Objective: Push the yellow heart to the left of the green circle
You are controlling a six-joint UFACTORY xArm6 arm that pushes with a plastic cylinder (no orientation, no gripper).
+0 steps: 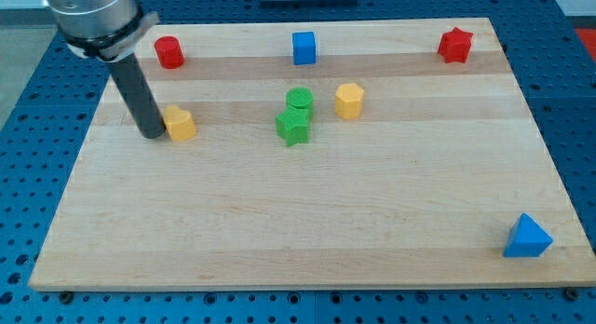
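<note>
My tip rests on the counter touching the view's-left side of the yellow heart — there is no claw on this rod, so nothing is clenched or released, only pressed against. The heart sits well to the view's left of the green circle, which stands just above the green star, with a yellow hexagon beyond them. I judge the push should run toward the view's right and slightly up, kept centred behind the heart so it does not spin off — and stop short of the circle.
</note>
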